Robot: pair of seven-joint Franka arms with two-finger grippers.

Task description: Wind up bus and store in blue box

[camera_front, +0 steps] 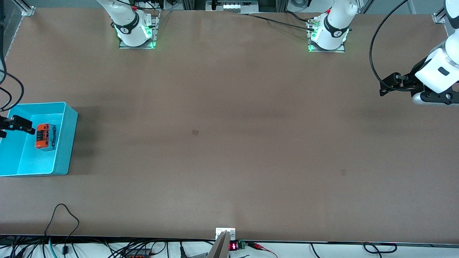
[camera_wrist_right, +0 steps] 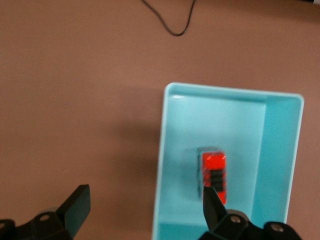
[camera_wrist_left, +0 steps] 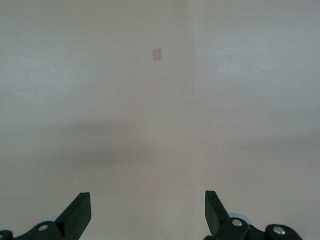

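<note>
I see the bus (camera_front: 45, 136) lying inside the blue box (camera_front: 69, 136), on the box's pale floor, apart from the walls as far as I can tell, with its orange-red body and black roof windows facing up. The box sits at the right arm's end of the table (camera_front: 229, 143). My right gripper (camera_front: 22, 125) hangs over the box, above the bus, and its fingers stand spread wide with nothing between them; in the right wrist view one fingertip (camera_wrist_right: 212, 202) overlaps the bus (camera_wrist_right: 214, 176) while the other shows over bare table beside the box's wall (camera_wrist_right: 161, 165). My left gripper (camera_front: 389, 83) waits over bare table at the left arm's end, its fingers (camera_wrist_left: 80, 212) likewise released and holding nothing.
</note>
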